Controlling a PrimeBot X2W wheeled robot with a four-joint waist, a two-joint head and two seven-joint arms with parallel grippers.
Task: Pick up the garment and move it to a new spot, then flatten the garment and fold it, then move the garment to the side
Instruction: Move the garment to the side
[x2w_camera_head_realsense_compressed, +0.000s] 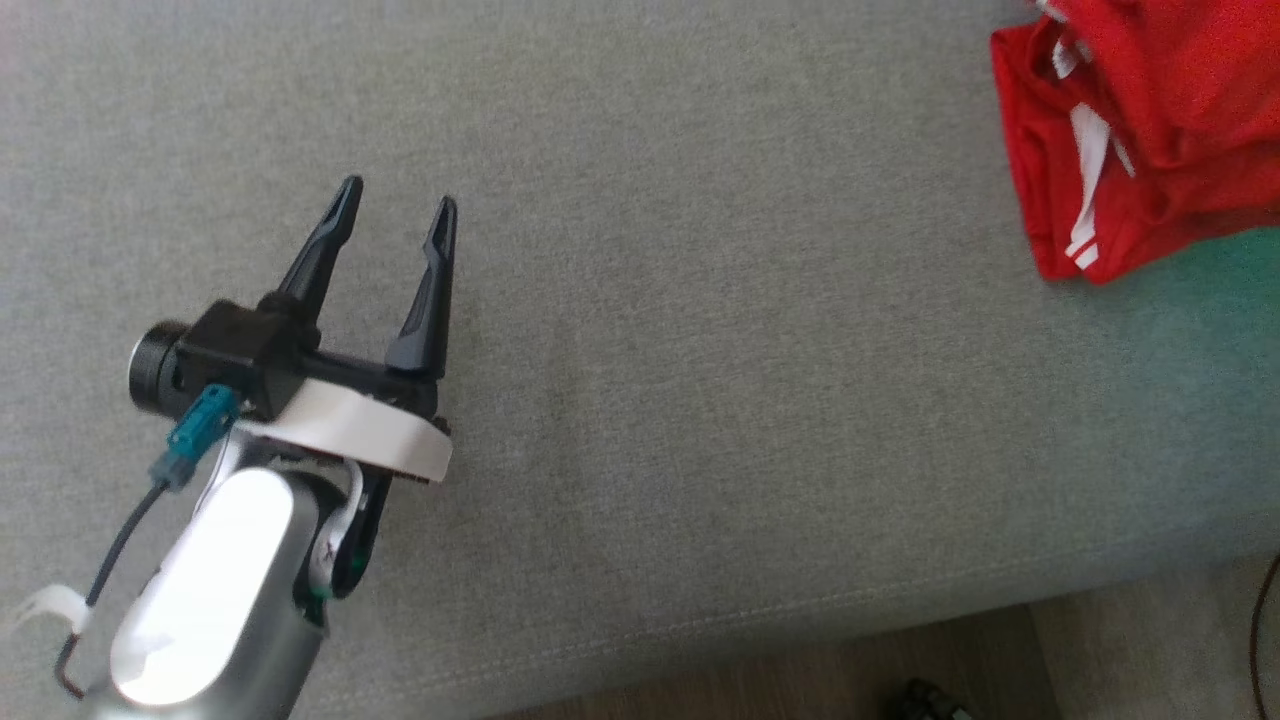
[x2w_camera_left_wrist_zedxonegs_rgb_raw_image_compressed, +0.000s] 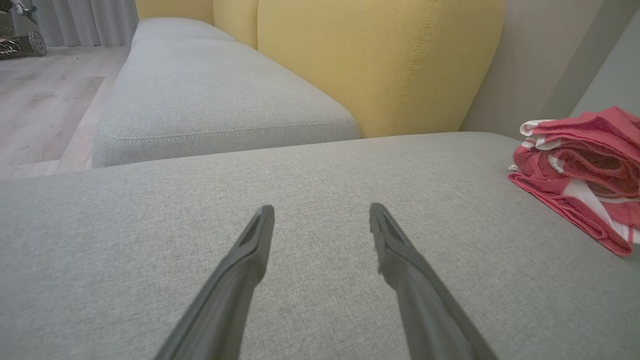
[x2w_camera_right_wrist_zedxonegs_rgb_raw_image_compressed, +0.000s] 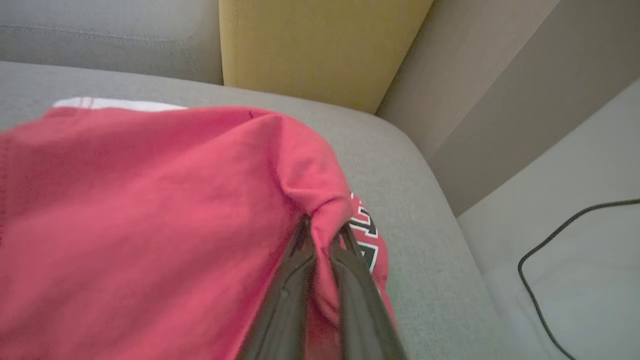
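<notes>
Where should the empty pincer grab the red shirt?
Probably the thin bottom edge of the red shirt, coming low from the robot's left. That edge lies flat on the cushion facing the open left pincer; the right pincer pinches a fold elsewhere.

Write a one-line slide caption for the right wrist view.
Right gripper, jaws closed on a fold of the red garment, on the grey sofa seat.

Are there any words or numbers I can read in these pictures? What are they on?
Black-and-white print on the red garment, next to the right hand pinching it: mostly folded under, too little shows to read.
No other words, numbers or signs can be read.
</notes>
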